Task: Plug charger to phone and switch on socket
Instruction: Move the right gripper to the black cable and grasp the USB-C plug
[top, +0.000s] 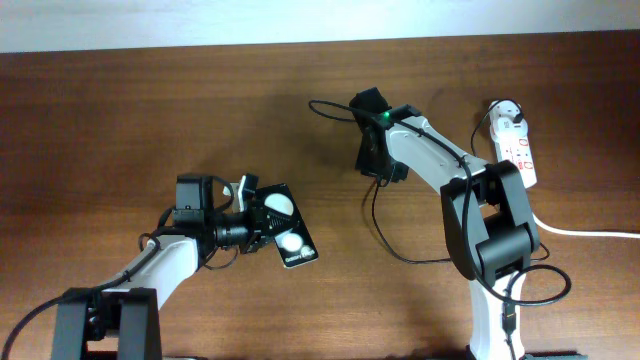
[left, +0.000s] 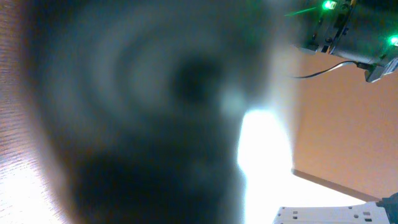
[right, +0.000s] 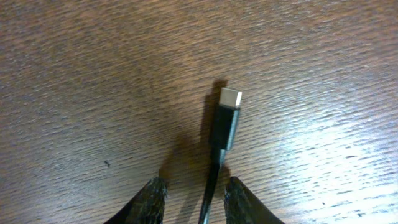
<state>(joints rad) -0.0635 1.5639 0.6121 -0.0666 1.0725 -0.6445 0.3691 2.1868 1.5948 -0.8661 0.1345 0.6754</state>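
The black phone, with two white round reflections on its face, lies at an angle left of centre. My left gripper is at the phone's left edge and looks shut on it. The left wrist view is filled by a dark blur right at the lens. My right gripper is open low over the wood. In the right wrist view its fingers straddle the thin black charger cable without touching it. The metallic connector tip lies just ahead. The cable loops toward the white plug adapter in the socket.
The socket's thick white cord runs off to the right edge. The right arm also shows in the left wrist view. The right arm's base stands at the right front.
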